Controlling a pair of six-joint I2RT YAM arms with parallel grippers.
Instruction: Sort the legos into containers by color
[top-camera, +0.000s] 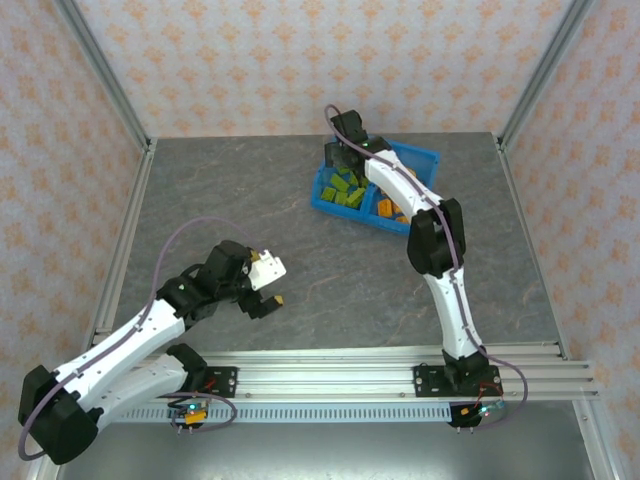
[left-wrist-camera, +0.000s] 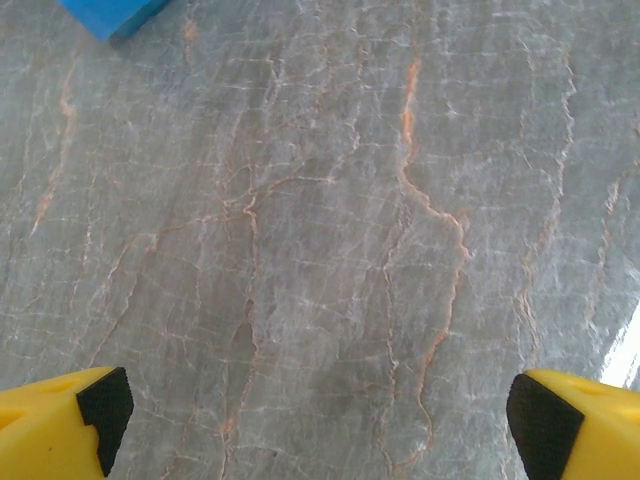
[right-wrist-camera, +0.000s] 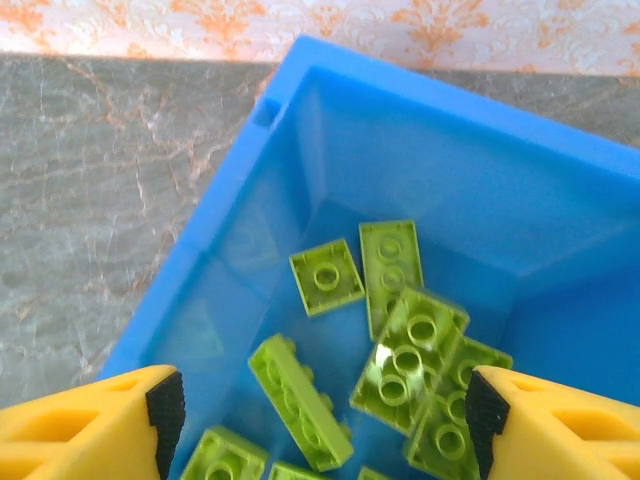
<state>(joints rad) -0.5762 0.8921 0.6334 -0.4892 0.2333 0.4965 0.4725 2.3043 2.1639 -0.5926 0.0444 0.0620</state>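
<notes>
- Your right jaws hang open and empty, upper middle of the top view, straight above the green bricks (right-wrist-camera: 410, 350) in the left half of the blue bin (right-wrist-camera: 400, 130).
- Orange bricks (top-camera: 388, 208) lie in its right half.
- Your left jaws gape wide, holding nothing, over the tabletop (left-wrist-camera: 320, 200) at lower left, well apart from the bin.

The left arm (top-camera: 120, 345), at the lower left of the frame, and the right arm (top-camera: 440, 270), right of centre, have white shells with black joints. A grey-purple cable (top-camera: 175, 240) loops along each. The left gripper (left-wrist-camera: 325, 415) and right gripper (right-wrist-camera: 325, 415) have yellow fingers with black pads.
</notes>
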